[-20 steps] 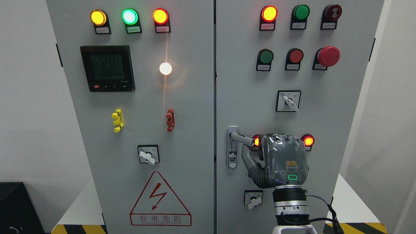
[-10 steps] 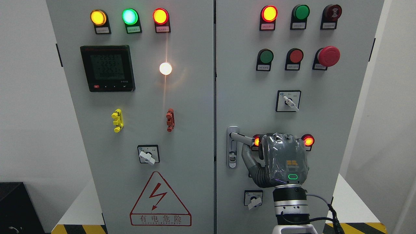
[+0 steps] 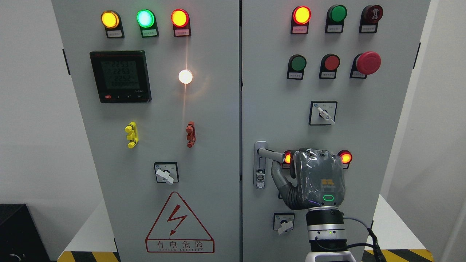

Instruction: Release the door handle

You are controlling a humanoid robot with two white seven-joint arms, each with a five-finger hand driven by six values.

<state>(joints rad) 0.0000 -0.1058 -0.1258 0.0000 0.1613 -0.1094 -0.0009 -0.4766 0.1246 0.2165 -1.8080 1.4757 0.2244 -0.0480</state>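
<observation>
The grey metal door handle (image 3: 271, 154) sits on the right cabinet door (image 3: 269, 91). Its lever is swung out to the right from its lock plate (image 3: 260, 171). My right hand (image 3: 289, 164) comes up from the bottom edge with its back toward the camera. Its fingers are just right of the lever's free end, and the thumb (image 3: 277, 176) lies just under the lever. The fingertips are hidden behind the palm. My left arm does not show.
Lit red lamps (image 3: 345, 157) flank my hand, and a rotary switch (image 3: 284, 222) sits just left of my wrist. Another selector switch (image 3: 323, 113) and several push buttons are higher up. The left door (image 3: 164, 109) carries a meter, lamps and a hazard sign.
My right hand has stayed in place, with the thumb still under the lever. The handle has not moved.
</observation>
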